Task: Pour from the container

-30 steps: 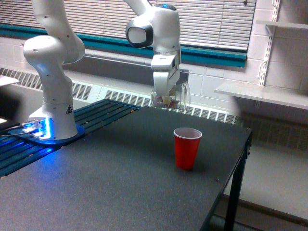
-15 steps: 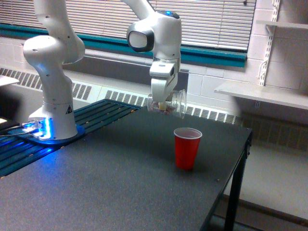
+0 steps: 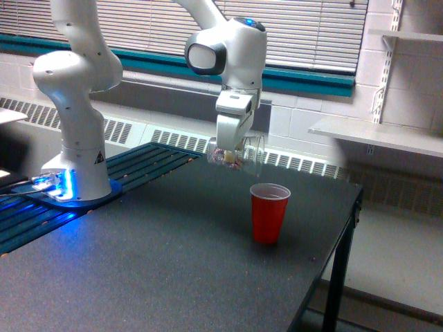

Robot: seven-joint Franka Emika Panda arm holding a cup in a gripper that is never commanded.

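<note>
One dark table (image 3: 173, 263), window blinds (image 3: 304, 31), radiator (image 3: 173, 138)

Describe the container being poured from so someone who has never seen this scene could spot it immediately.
Start at the white robot arm at the dark table and follow it down to its claw. The container is gripped there, tipped on its side in the air above the red cup. Unlike that opaque cup, it is clear, with brownish bits inside.

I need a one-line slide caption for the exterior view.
Robot gripper tilts a clear jar above a red cup on a dark table.
</note>
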